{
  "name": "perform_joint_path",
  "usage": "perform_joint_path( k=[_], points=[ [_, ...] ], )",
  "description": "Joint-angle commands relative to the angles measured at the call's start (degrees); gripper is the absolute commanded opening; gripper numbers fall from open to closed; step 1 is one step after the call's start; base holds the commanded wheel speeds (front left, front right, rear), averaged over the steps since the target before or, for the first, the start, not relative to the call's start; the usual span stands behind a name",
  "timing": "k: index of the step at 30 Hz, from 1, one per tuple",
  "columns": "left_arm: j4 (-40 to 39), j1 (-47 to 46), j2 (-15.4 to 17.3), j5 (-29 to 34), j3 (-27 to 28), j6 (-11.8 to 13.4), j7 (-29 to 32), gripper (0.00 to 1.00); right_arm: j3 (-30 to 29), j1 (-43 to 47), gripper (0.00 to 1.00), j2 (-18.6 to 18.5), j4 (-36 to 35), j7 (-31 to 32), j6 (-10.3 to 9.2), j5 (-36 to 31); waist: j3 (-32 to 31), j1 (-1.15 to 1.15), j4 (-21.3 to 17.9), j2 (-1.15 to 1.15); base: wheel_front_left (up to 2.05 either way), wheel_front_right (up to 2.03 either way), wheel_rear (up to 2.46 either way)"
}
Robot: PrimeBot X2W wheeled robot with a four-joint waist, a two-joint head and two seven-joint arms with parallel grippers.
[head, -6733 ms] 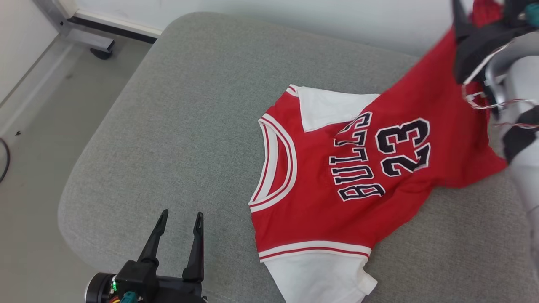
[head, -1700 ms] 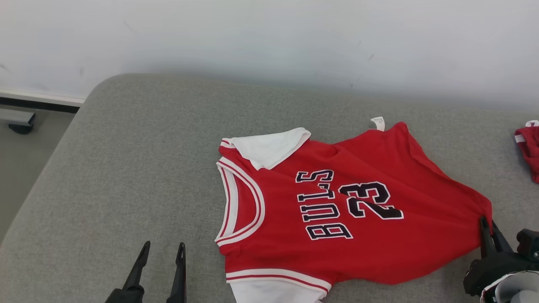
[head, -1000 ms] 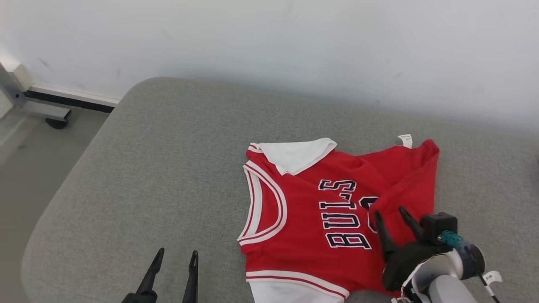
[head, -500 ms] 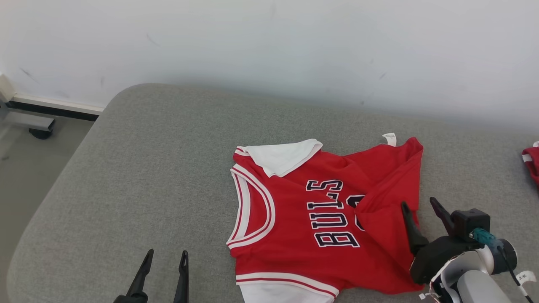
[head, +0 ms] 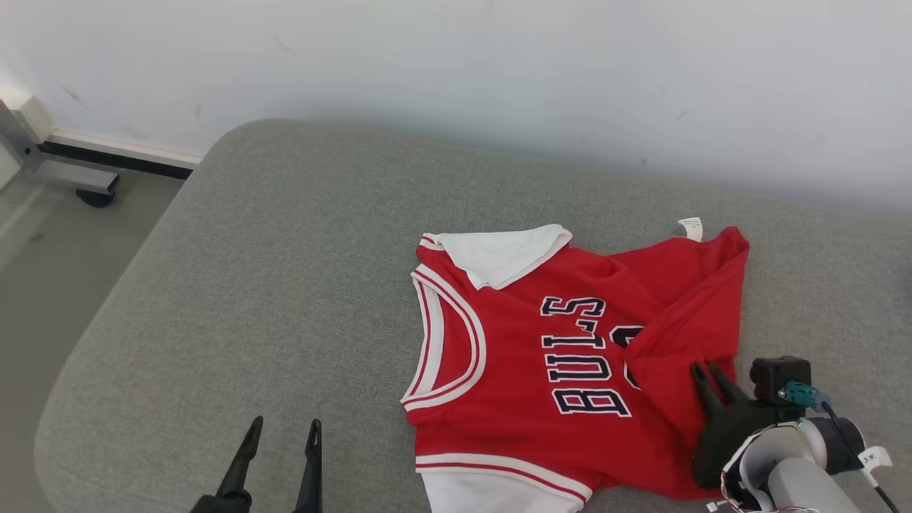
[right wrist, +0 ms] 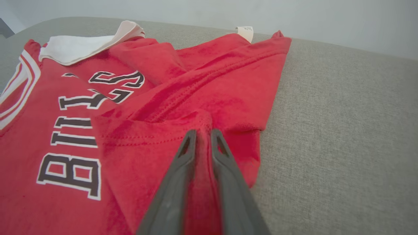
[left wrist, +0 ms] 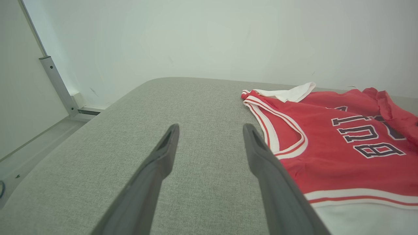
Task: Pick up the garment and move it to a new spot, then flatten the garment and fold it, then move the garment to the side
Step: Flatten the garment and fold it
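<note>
Two claws here. From 5 o'clock the right claw reaches in on a low forearm, fingers aimed toward 11 and pinched on a flipped-over flap of the red jersey. The jersey lies mid-cushion, spreading toward 4 o'clock, with the collar at its 9 o'clock side. Down at 7 o'clock the left claw is spread wide, holding nothing, over bare grey cushion near the collar.

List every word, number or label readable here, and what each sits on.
"BULLS": black white-edged letters on the chest of the red jersey with white sleeves, one L creased.
Number beside it: mostly under a red fold, unreadable.
White sewn tag at the jersey's hem: too small.
Small white sticker, lower right of head view: blurred.
</note>
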Motion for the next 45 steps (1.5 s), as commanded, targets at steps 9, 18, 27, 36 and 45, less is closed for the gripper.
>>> perform_joint_path(
  k=[9, 18, 27, 36, 45],
  points=[
    [-0.28, 0.67, -0.08, 0.08, 0.65, 0.66, -0.17, 1.0, 0.15, -1.52, 0.0, -0.5, -1.17, -6.67, -0.16, 1.58, -0.65, 0.0, -2.58, 0.0, 0.0, 0.0, 0.0],
    [-0.67, 0.92, -0.08, -0.47, 0.38, 0.81, -0.17, 1.0, -10.03, 9.37, 0.0, -0.1, -11.06, -8.8, -0.16, 2.24, -0.62, 0.0, -6.77, 0.0, 0.0, 0.0, 0.0],
    [-0.18, 0.18, -0.07, -0.5, 0.16, 0.59, -0.17, 1.0, -19.59, 22.53, 0.5, 7.73, -24.22, -4.05, -0.16, 0.71, 0.17, 0.0, -9.16, 0.0, 0.0, 0.0, 0.0],
    [0.65, 0.77, -0.05, 0.54, -0.01, 0.02, -0.17, 1.0, -23.05, 26.0, 1.0, 9.74, -28.28, -2.06, -0.16, -1.86, -1.76, 0.0, -9.13, 0.0, 0.0, 0.0, 0.0],
    [3.42, 5.36, 0.91, 1.77, -5.2, -1.61, -0.17, 1.0, -24.82, 28.71, 1.0, 9.06, -28.06, 0.37, -0.16, -2.98, -3.97, 0.0, -8.23, 0.0, 0.0, 0.0, 0.0]
  ],
)
